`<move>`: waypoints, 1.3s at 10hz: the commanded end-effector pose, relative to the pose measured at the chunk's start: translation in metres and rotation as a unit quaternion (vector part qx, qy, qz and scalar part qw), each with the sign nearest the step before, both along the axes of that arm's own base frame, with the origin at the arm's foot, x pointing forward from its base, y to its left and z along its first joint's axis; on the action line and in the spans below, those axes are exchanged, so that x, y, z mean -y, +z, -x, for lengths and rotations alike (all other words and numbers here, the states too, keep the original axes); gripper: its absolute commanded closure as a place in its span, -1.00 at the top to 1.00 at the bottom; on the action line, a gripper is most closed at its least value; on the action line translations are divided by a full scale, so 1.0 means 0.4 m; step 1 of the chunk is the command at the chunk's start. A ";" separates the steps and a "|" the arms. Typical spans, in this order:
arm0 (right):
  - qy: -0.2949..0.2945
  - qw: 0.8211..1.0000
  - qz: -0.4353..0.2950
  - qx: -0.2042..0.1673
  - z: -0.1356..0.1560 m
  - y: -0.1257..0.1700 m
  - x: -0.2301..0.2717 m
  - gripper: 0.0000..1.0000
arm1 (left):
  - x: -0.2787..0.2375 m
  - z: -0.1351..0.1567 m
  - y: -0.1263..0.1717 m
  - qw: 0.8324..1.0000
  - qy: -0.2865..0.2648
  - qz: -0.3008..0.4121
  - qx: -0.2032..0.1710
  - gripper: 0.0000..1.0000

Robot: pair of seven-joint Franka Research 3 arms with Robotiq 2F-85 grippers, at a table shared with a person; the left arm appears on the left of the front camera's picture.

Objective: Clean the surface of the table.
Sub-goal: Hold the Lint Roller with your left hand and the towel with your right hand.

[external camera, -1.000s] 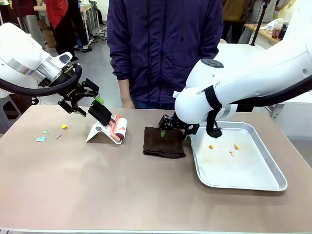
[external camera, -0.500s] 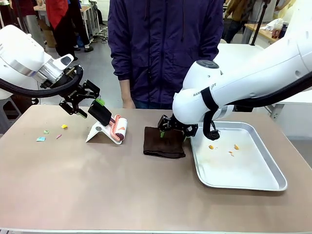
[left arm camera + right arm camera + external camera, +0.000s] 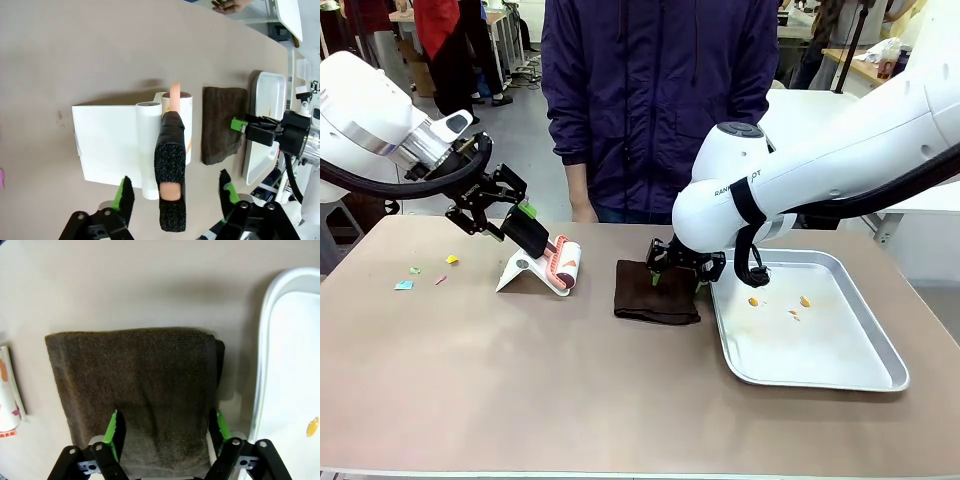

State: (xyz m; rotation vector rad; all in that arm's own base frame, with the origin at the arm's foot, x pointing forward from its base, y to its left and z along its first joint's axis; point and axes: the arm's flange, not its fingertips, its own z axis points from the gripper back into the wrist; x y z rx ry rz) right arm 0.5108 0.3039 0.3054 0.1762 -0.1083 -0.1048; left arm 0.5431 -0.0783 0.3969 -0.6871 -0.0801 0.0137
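Small dark print on the rounded white link of the right robot arm [image 3: 715,208], just left of the shiny silver rectangular metal tray [image 3: 820,345]. Legible: "RAN" then "OT". The middle letters are covered by a black strap [image 3: 750,200] wrapped over the link.

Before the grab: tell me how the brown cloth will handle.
Folded and terry-textured, the brown cloth likely droops and may unfold when lifted. Lying flat on the table, it probably bunches rather than slides if pushed.
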 end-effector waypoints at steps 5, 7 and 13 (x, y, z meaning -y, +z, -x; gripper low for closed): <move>-0.011 1.000 0.011 -0.013 -0.009 -0.007 -0.023 -1.00 | 0.008 -0.010 0.006 1.000 -0.008 0.008 0.011 -0.94; -0.009 1.000 0.011 -0.017 -0.009 -0.007 -0.022 -1.00 | 0.009 -0.009 0.006 1.000 -0.007 0.009 0.011 -1.00; 0.006 0.999 -0.033 -0.025 -0.001 0.017 -0.007 -1.00 | 0.016 0.009 0.039 0.999 -0.014 0.022 0.027 -1.00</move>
